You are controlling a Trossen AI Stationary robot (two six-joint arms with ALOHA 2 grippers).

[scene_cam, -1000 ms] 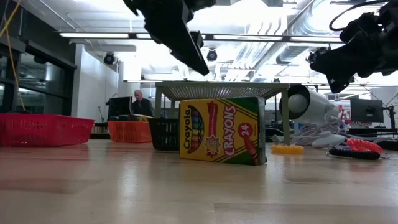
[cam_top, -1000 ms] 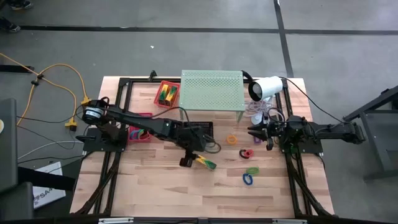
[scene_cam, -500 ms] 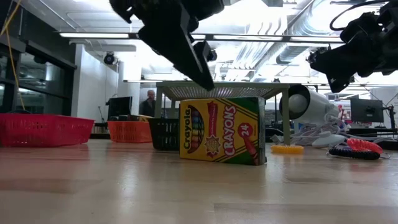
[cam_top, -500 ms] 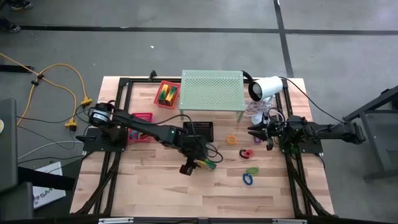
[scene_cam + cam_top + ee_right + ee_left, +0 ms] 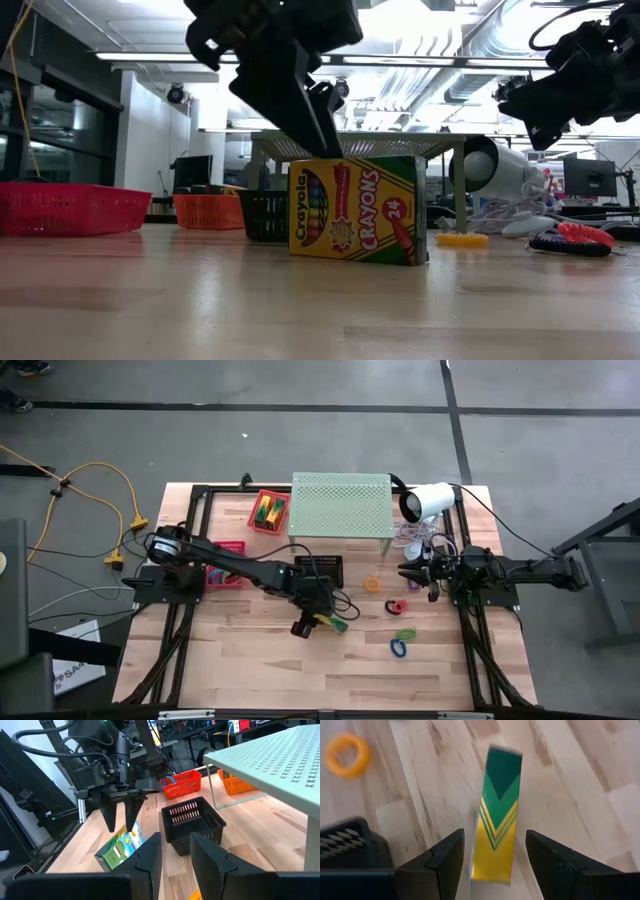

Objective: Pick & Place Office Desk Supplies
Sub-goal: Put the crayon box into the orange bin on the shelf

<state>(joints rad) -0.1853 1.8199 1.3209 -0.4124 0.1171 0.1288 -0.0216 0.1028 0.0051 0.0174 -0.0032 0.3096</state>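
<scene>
Lower than before, the left gripper [image 5: 305, 120] stands open astride the crayon box [image 5: 357, 209] at mid-table; its long axis runs between the fingers [image 5: 445, 862]. Right gripper [image 5: 405, 572] waits, partly open, empty.

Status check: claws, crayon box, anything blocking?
Left claw open, straddling the top of the crayon box, not closed on it. Right claw idle by the coil loops, empty. Black basket close behind the box; nothing blocking.

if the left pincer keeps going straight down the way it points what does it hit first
The crayon box: the left pincer is open, one finger on each side, so the box likely enters the gap before the table.
</scene>
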